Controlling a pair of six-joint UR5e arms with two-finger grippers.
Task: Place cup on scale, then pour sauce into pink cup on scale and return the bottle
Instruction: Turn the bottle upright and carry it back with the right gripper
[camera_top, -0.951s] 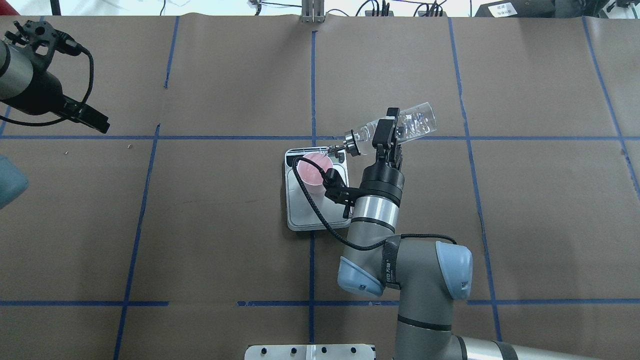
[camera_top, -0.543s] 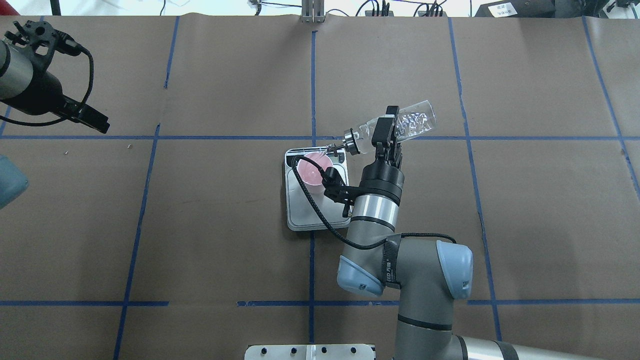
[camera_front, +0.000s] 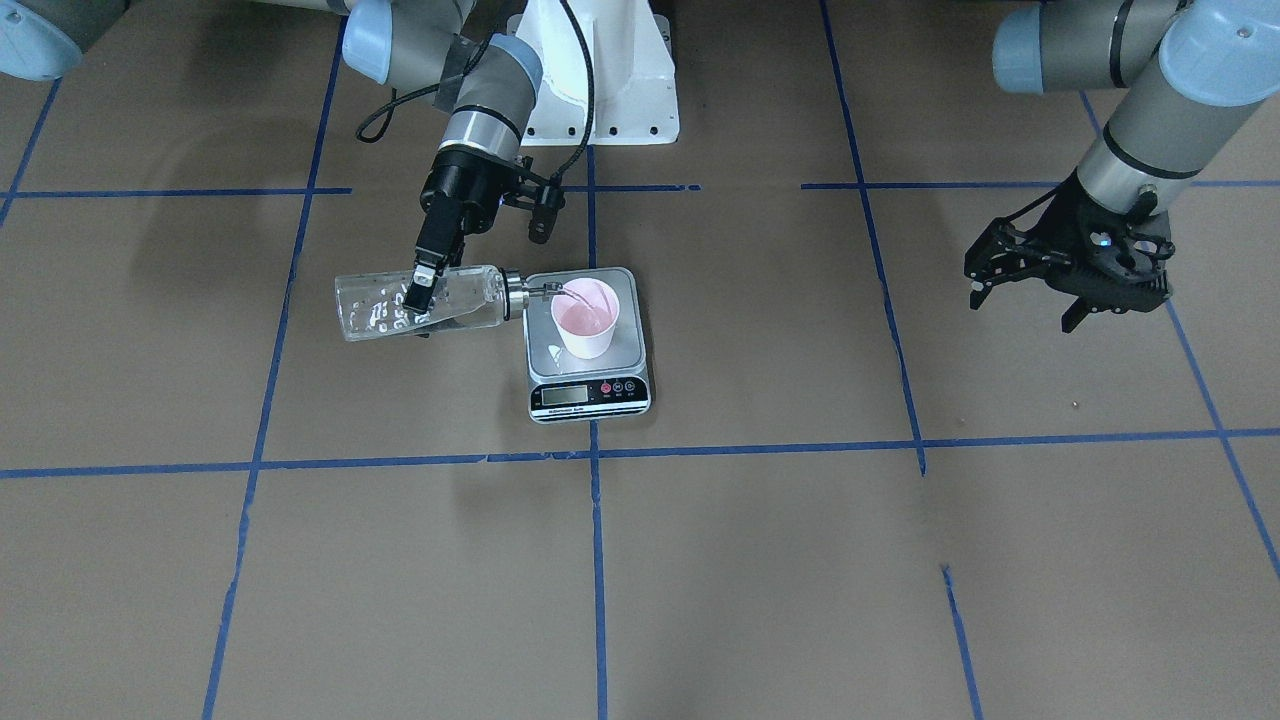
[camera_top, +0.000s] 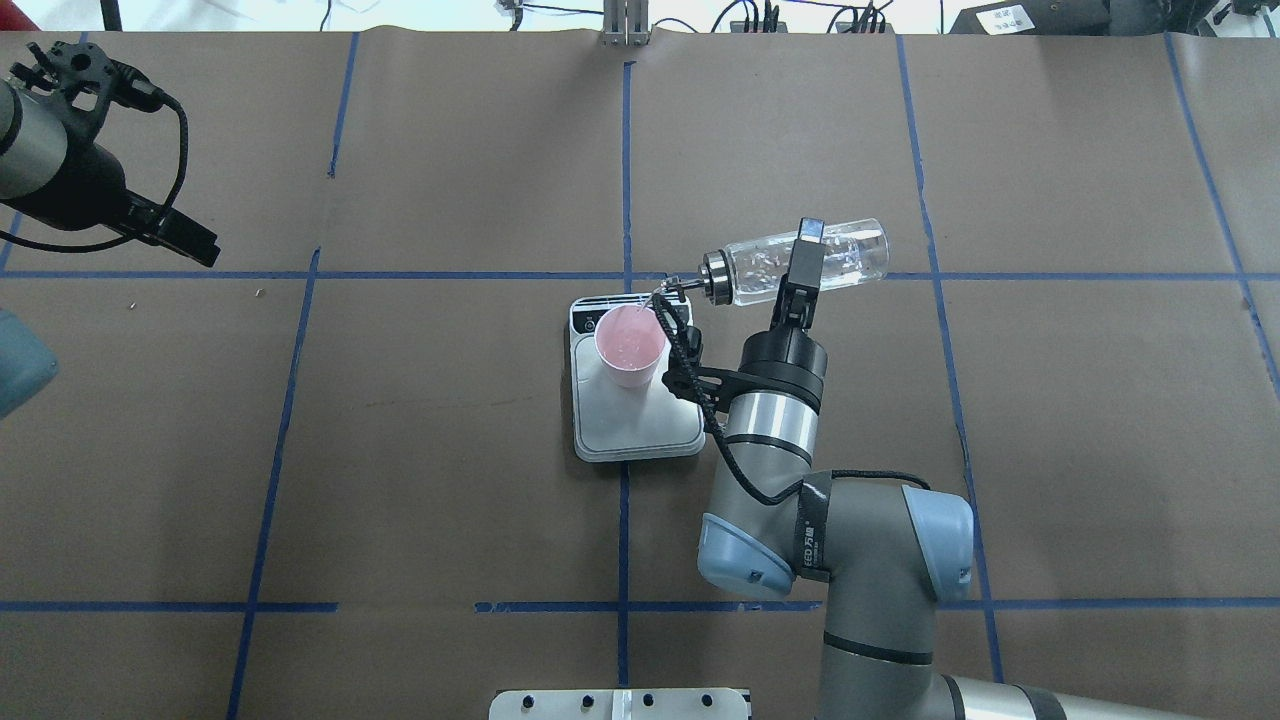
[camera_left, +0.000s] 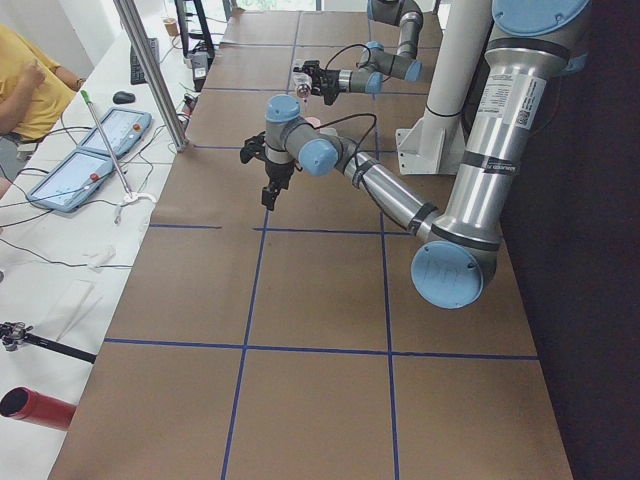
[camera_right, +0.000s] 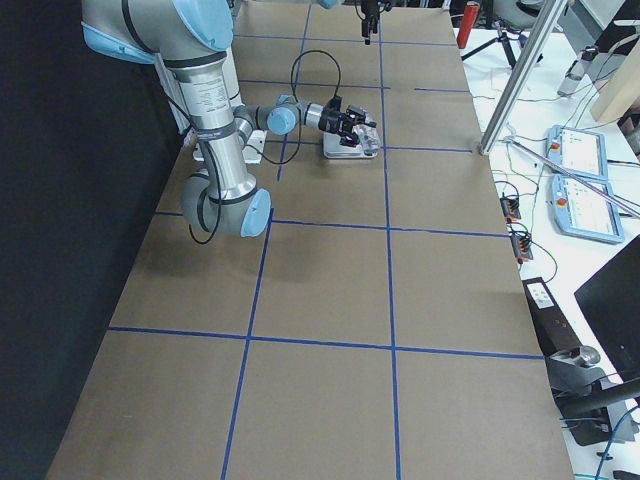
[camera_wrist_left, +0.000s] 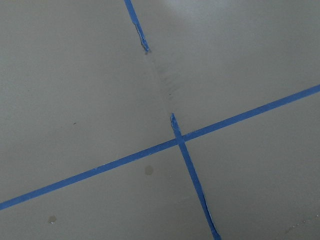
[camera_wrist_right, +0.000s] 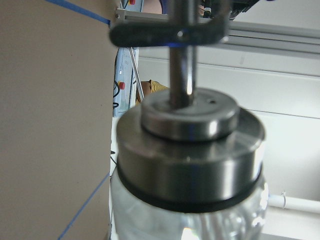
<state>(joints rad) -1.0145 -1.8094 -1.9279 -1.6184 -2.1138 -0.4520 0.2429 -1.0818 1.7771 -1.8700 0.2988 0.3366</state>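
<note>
The pink cup (camera_top: 630, 345) stands upright on the far end of the silver-grey scale (camera_top: 640, 430), by its black display strip (camera_front: 590, 392). My right gripper (camera_top: 800, 262) is shut on the clear glass bottle (camera_top: 755, 268) and holds it almost level in the air to the right of the scale. The silver spout reaches to the rim of the cup (camera_front: 588, 325). Clear sauce shows in the bottle (camera_front: 450, 300). The right wrist view shows the metal cap (camera_wrist_right: 190, 145) close up. My left gripper (camera_front: 1015, 285) hangs open and empty far off at the table's left side.
Blue tape lines cross the brown table cover (camera_top: 450, 450). The white robot base (camera_front: 600, 90) stands at the near edge. An operators' bench with tablets (camera_left: 90, 170) runs along the far edge.
My right wrist has shifted right and the bottle has swung from spout-down towards level. The cup, partly hidden by the wrist before, now shows whole. The left arm has not moved.
</note>
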